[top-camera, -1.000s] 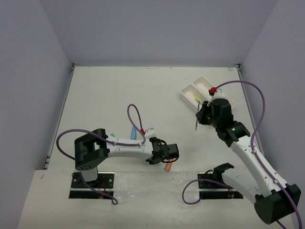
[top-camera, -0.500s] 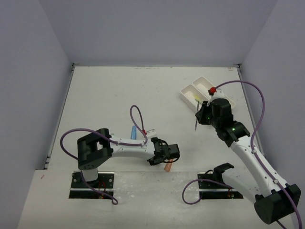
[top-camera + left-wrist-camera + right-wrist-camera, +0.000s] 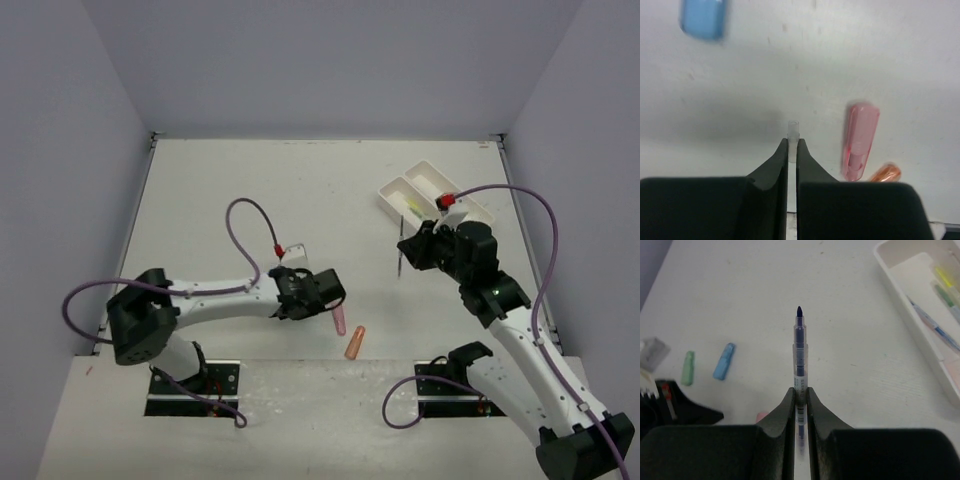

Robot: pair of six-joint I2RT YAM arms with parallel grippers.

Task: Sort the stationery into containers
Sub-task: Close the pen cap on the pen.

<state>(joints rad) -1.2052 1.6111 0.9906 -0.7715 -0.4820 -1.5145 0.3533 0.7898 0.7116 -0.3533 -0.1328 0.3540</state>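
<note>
Top view: white tray (image 3: pixel 430 180) at 1 o'clock, right gripper (image 3: pixel 410 250) near it, at its 7 o'clock; left wrist: left gripper (image 3: pixel 792 145) pinched shut on a tiny clear bit (image 3: pixel 793 131), pink cap (image 3: pixel 859 140) at 3 o'clock; right wrist: jaws clamp an uncapped blue pen (image 3: pixel 799 350), so this looks like mid-carry, and next it needs to bring the pen toward the middle of the table to meet the left gripper.

Soft, even light falls from above on the white table (image 3: pixel 250 190), where the shadows are only faint and diffuse. In the left wrist view the table looks soft, a broad grey shadow crosses it beside the clear bit (image 3: pixel 793 129), and the blue piece (image 3: pixel 703 18) is smeared. In the right wrist view the table is slightly blurred, and the pen (image 3: pixel 799 355) becomes blurred close to the lens.
</note>
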